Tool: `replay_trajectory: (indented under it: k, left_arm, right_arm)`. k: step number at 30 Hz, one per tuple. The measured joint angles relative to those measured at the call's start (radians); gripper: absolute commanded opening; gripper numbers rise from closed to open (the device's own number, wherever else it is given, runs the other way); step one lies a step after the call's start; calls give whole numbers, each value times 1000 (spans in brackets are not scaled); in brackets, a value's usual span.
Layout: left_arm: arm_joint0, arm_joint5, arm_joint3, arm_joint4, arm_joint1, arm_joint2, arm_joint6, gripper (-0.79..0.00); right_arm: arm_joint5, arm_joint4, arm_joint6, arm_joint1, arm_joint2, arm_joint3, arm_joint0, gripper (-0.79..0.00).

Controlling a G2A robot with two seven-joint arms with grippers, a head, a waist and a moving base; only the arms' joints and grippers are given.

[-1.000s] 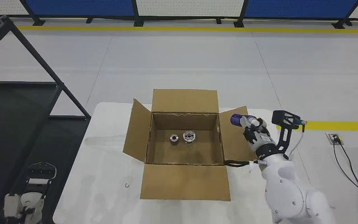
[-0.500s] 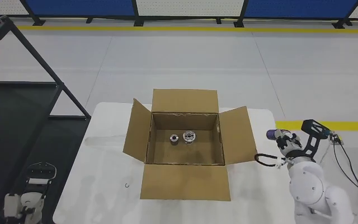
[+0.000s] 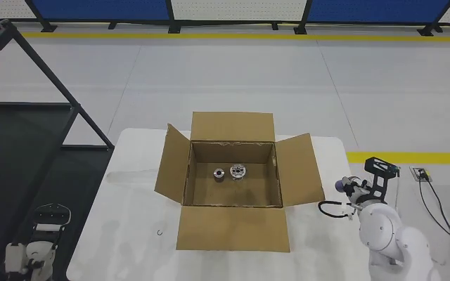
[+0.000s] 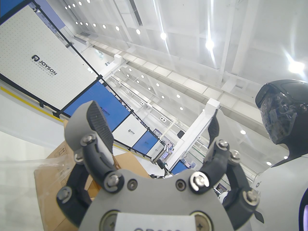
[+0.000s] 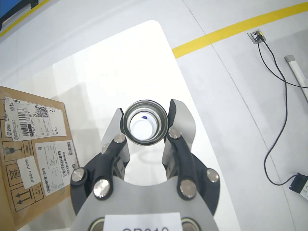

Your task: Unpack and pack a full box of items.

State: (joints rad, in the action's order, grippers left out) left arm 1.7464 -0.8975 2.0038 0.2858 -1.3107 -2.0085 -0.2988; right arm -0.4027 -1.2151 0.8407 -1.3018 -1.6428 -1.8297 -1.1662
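The right gripper (image 5: 146, 112) is clamped around a metal cup (image 5: 144, 131), one finger on each side, with the cup's open mouth facing the wrist camera. It holds the cup over the right end of the white table (image 5: 120, 61), just past the label-covered right flap of the cardboard box (image 5: 31, 145). Can't tell if the cup actually touches the tabletop. From the top, the box sits mid-table with all four flaps folded out. A small metal piece (image 3: 219, 173) and a bigger metal piece (image 3: 238, 171) lie side by side on its floor near the far wall. The left gripper (image 4: 155, 118) is spread wide with nothing in it, pointing up at the ceiling, with the box well away from it across the table.
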Motion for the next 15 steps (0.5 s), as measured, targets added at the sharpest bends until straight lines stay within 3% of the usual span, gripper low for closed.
replay_trajectory:
  k: [15]
  left_arm:
    - [0,0,0,0,0,0,0,0]
  right_arm:
    - [61,-97,-6,1,80,129,36,-785]
